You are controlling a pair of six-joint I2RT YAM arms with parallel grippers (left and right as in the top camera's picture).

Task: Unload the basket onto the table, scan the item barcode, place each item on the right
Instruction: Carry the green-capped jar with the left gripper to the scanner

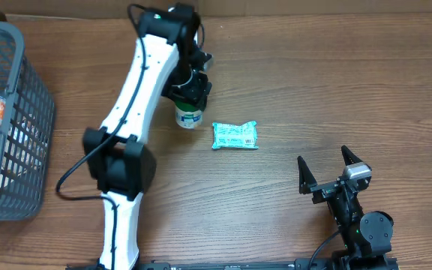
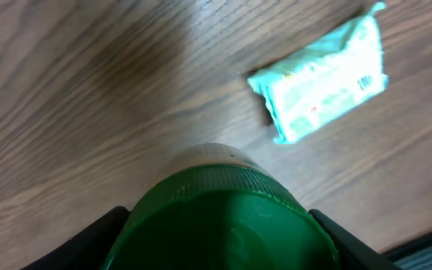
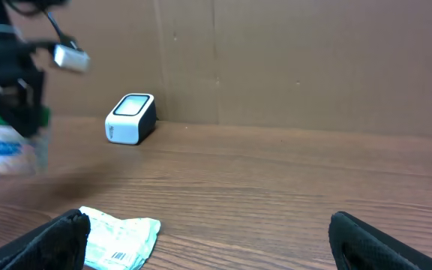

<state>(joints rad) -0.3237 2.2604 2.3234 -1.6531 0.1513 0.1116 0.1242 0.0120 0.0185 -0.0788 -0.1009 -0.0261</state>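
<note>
A: Right pincer [image 3: 208,229], at the bottom of the right wrist view, is spread wide and holds nothing.
B: Just past it, a crinkly teal packet [image 3: 118,238] lies on the bench [image 3: 276,187], lower left.
A: And further?
B: Left pincer [image 3: 15,112], at the left edge, pinches the bottle [image 3: 10,154] by its green cap [image 2: 227,225].
A: Will it slip?
B: I think it is small, light and hard, but smooth and round. Gripping the cap leaves its side bare for scanning.
A: And right at the back?
B: A little white scanner [image 3: 131,118], upper left, by the cardboard wall [image 3: 313,60].
</note>
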